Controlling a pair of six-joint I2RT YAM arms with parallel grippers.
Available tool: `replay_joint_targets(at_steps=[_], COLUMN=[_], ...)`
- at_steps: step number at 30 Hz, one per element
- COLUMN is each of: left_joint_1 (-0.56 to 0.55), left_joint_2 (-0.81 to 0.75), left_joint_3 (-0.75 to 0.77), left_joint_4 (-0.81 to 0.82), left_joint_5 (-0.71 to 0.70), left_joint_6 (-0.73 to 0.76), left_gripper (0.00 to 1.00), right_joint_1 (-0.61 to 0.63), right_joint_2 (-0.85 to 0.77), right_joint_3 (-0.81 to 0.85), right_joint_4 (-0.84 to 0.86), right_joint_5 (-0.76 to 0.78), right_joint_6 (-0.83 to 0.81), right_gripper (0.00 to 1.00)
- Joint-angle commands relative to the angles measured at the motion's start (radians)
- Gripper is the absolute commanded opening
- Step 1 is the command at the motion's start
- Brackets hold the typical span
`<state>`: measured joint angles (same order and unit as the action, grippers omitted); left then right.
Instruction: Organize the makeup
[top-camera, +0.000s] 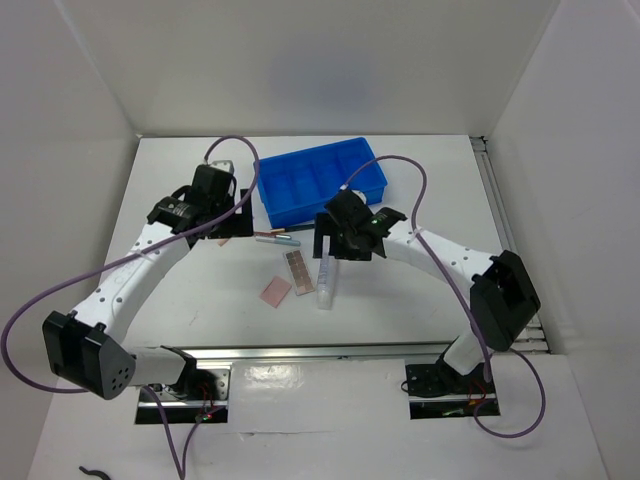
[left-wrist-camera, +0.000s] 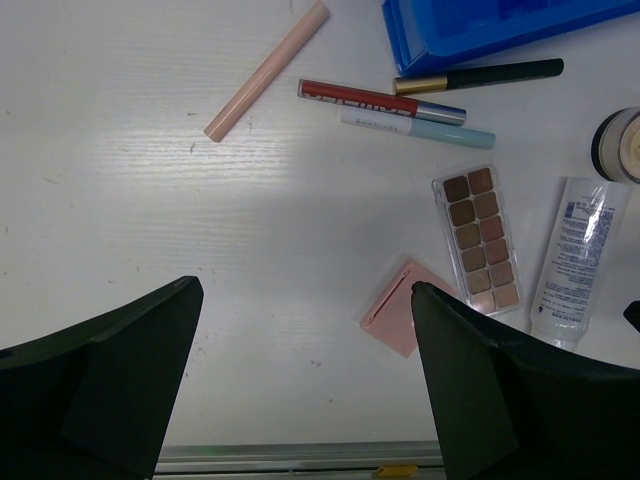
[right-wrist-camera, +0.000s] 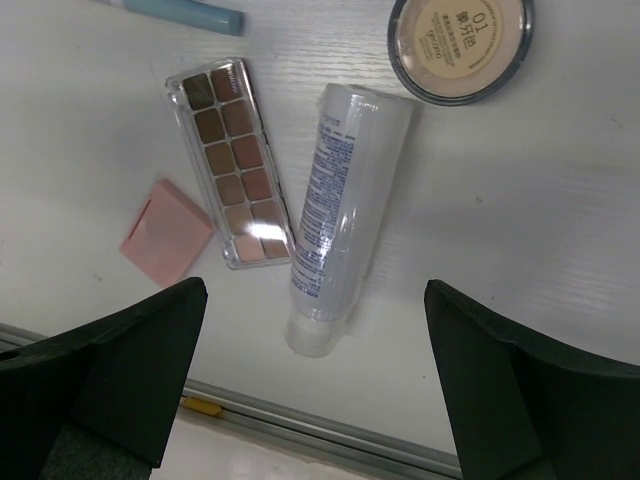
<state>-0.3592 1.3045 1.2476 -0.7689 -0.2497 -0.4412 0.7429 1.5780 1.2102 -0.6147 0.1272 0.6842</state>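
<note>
**Wide jaws, nothing held**

Left wrist view: the left gripper (left-wrist-camera: 305, 290) stood fully spread. Its dark fingers (left-wrist-camera: 100, 390) came in from 7 and 5 o'clock, with bare table (left-wrist-camera: 150, 200) and part of the pink square between them. Toward 12 o'clock a pink pencil (left-wrist-camera: 268, 70) lay slanted. At 1 o'clock a red-and-silver pencil (left-wrist-camera: 380, 100) and a pale blue pencil (left-wrist-camera: 415, 127) lay side by side. A dark pencil (left-wrist-camera: 480, 77) lay just beside the blue tray (left-wrist-camera: 480, 25), of which only a corner showed. At 3 o'clock the brown palette (left-wrist-camera: 480, 240) lay near the clear-white tube (left-wrist-camera: 580, 260). The right finger hid part of the pink square (left-wrist-camera: 405, 310), and the frame edge cut off the beige compact (left-wrist-camera: 620, 145).

Right wrist view: the right gripper (right-wrist-camera: 315, 288) was spread as wide and gripped nothing. The tube lay on the table with its cap end in the gap toward 6 o'clock; how high the fingers hung over it could not be told. The palette lay just beside the tube at 9 o'clock, with the pink square at 8. The compact sat at 1 o'clock, clipped by the top edge. Only the blue pencil's end showed, at 11.

Top view: both arms reached to mid-table, with the tray at 12 o'clock. The right gripper covered the compact and the tube's upper end. Only a short stretch of the pencils showed between the grippers. The fingertips were hard to make out.
</note>
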Motion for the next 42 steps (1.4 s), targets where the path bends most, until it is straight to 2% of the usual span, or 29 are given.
replay_joint_targets(at_steps=[1, 10, 20, 21, 22, 24, 30, 31, 36, 42], left_joint_1=[-0.003, -0.003, -0.003, -0.003, -0.003, -0.003, -0.003, -0.003, -0.003, -0.003], left_joint_2=[-0.034, -0.044, -0.044, -0.044, -0.044, -0.044, -0.044, -0.044, -0.034, 0.001], left_joint_3=[0.010, -0.010, -0.030, -0.030, -0.030, -0.030, -0.008, -0.008, 0.025, 0.055], left_joint_4=[0.029, 0.029, 0.029, 0.029, 0.029, 0.039, 0.039, 0.039, 0.029, 0.040], left_joint_5=[-0.020, -0.020, -0.020, -0.020, -0.020, -0.020, -0.039, -0.039, -0.048, 0.004], left_joint_6=[0.022, 0.013, 0.022, 0.022, 0.022, 0.022, 0.022, 0.022, 0.022, 0.013], left_gripper=[1.00, 1.00, 1.00, 1.00, 1.00, 1.00, 1.00, 1.00, 1.00, 1.00], right_joint_1=[0.010, 0.010, 0.010, 0.010, 0.010, 0.010, 0.010, 0.010, 0.010, -0.095], right_joint_2=[0.007, 0.082, 0.224, 0.234, 0.247, 0.247, 0.214, 0.199, 0.074, 0.132], right_joint_3=[-0.007, -0.049, -0.049, -0.038, -0.038, -0.028, 0.002, 0.011, 0.115, 0.377], right_joint_4=[0.085, 0.119, 0.164, 0.164, 0.164, 0.164, 0.115, 0.101, 0.015, -0.036], right_joint_5=[-0.038, -0.060, -0.058, -0.058, -0.049, -0.049, -0.028, -0.028, 0.005, 0.104], right_joint_6=[0.005, 0.005, -0.005, -0.005, -0.005, -0.005, -0.026, -0.035, -0.109, -0.288], right_gripper=[0.97, 0.95, 0.80, 0.77, 0.69, 0.64, 0.33, 0.30, 0.29, 0.29])
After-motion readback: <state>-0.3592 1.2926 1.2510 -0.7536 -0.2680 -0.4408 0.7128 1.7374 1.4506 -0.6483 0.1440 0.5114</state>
